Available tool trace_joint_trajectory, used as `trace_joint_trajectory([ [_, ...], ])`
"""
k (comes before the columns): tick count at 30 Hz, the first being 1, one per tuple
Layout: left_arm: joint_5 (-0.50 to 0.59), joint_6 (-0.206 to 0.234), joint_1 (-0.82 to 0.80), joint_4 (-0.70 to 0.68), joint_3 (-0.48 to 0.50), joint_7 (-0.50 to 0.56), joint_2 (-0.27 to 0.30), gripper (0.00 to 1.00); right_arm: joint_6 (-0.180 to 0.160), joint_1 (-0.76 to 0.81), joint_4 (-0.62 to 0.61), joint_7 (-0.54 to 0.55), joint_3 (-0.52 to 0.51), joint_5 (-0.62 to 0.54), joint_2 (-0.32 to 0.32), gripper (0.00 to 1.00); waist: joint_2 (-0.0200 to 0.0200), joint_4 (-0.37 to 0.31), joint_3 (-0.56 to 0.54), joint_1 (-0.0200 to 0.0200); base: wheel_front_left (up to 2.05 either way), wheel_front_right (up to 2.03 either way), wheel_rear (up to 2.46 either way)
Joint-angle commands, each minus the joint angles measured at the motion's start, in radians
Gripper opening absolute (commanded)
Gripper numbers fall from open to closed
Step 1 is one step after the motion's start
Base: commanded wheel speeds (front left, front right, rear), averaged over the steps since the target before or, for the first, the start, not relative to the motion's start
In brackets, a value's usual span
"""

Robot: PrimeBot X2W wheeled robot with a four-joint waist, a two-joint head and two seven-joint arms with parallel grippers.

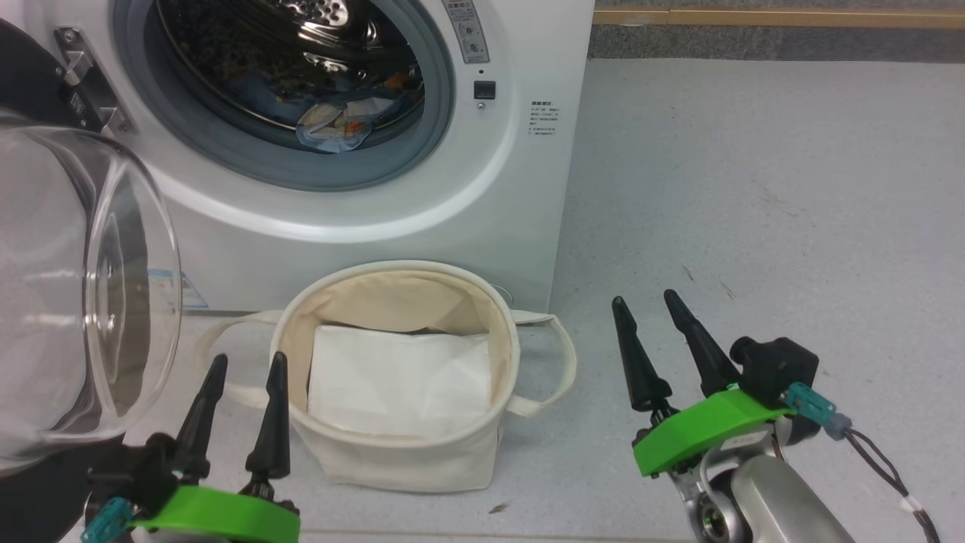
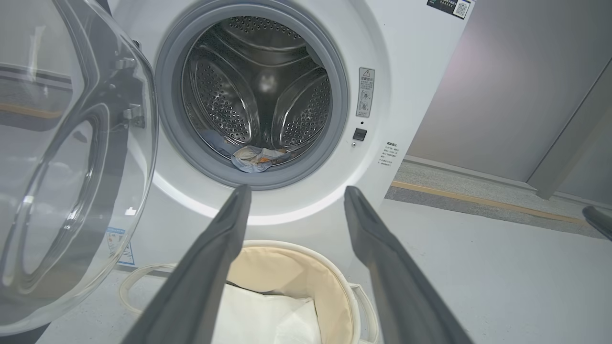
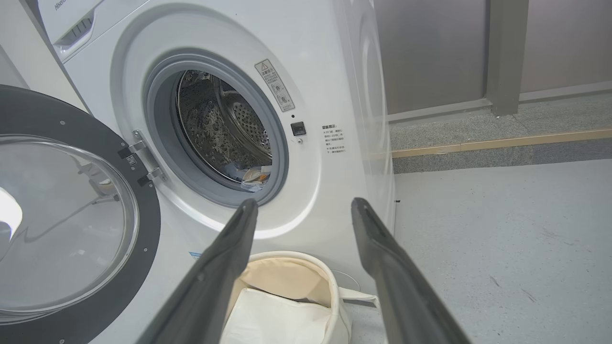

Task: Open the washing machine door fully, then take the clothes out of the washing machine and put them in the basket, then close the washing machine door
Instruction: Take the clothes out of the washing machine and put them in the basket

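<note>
The white washing machine (image 1: 482, 196) stands ahead with its door (image 1: 83, 294) swung wide open to the left, glass bowl facing out. Clothes (image 1: 339, 124), blue and cream with orange marks, lie at the front lip of the steel drum; they also show as clothes (image 2: 256, 158) and clothes (image 3: 256, 177) in the wrist views. The cream basket (image 1: 482, 317) sits on the floor right below the opening, with a white folded sheet inside. My left gripper (image 1: 245, 358) is open just left of the basket. My right gripper (image 1: 646, 296) is open to the basket's right. Both hold nothing.
Grey floor (image 1: 754, 188) stretches to the right of the machine, ending at a low kerb with a wooden strip (image 1: 776, 16). The open door's glass bowl (image 2: 71, 157) stands close to my left gripper. Grey wall panels (image 3: 430, 48) rise behind.
</note>
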Motion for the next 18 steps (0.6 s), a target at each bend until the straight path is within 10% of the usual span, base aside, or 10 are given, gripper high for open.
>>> trace_joint_trajectory([
  [1,0.009,0.006,-0.026,-0.033,0.031,0.0,0.024,1.0,0.004,-0.019,-0.04,-0.004,0.013,-0.008,0.002,1.0,0.0,0.0,0.0,0.0,0.0,0.0,0.0],
  [18,0.019,0.015,-0.044,-0.024,0.008,0.021,0.041,1.0,0.004,-0.017,-0.05,0.002,-0.003,-0.015,0.007,1.0,0.0,-0.002,0.001,0.0,0.07,-0.1,0.03],
])
